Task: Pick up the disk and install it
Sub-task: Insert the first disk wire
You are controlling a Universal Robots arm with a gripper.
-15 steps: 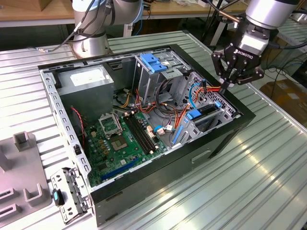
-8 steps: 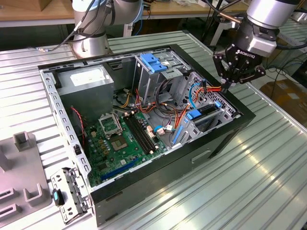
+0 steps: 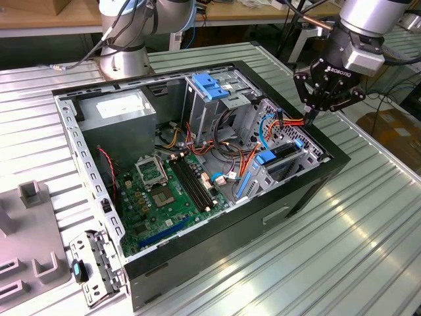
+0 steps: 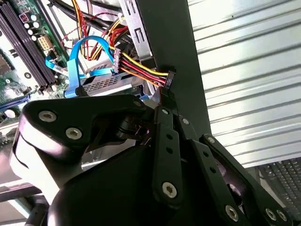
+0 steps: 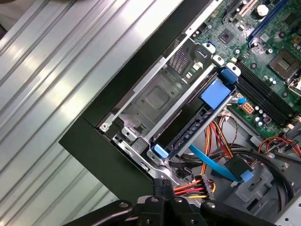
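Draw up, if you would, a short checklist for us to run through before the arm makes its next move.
1. Disk sits in its drive bay, blue carrier edge showing: ok.
2. Gripper shut on the power connector: not ok; it is shut empty beside it.
3. Power connector plugged into the disk: not ok; it lies apart from it, near the case wall.
4. Blue data cable joined to the disk: cannot tell.
5. Red and yellow wires free of snags behind the connector: cannot tell.
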